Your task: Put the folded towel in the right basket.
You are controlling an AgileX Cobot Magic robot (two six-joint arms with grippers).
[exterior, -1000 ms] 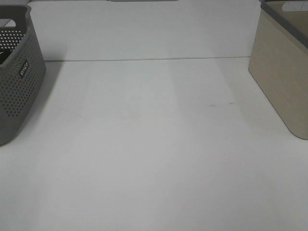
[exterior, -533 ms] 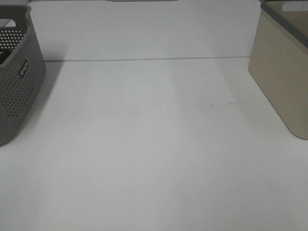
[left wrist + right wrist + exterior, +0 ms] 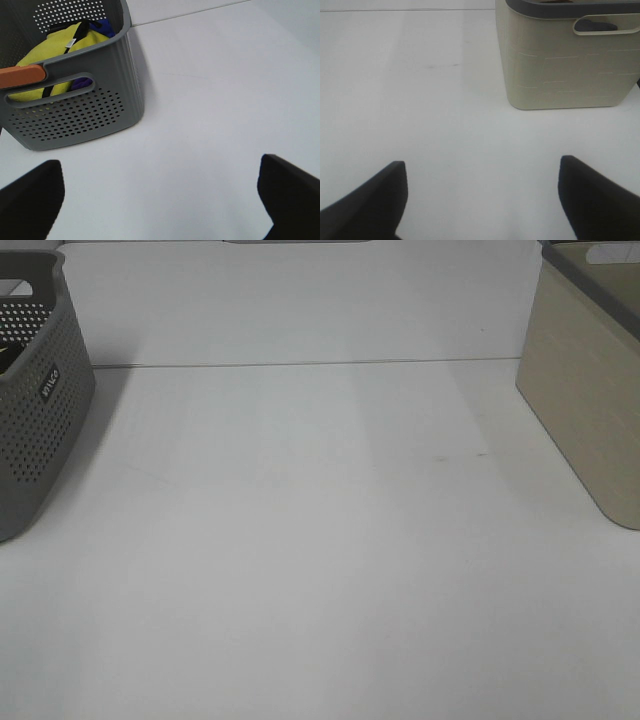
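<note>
The right basket is beige with a dark rim and stands at the table's right edge; it also shows in the right wrist view. A yellow fabric bundle with a black strap and a tag lies inside the grey perforated left basket; I cannot tell whether it is the folded towel. My left gripper is open and empty over bare table beside the grey basket. My right gripper is open and empty, short of the beige basket. Neither gripper shows in the exterior high view.
The grey basket stands at the table's left edge. A blue-purple item lies behind the yellow bundle, and an orange piece sits at the basket's rim. The white table spreads between the two baskets.
</note>
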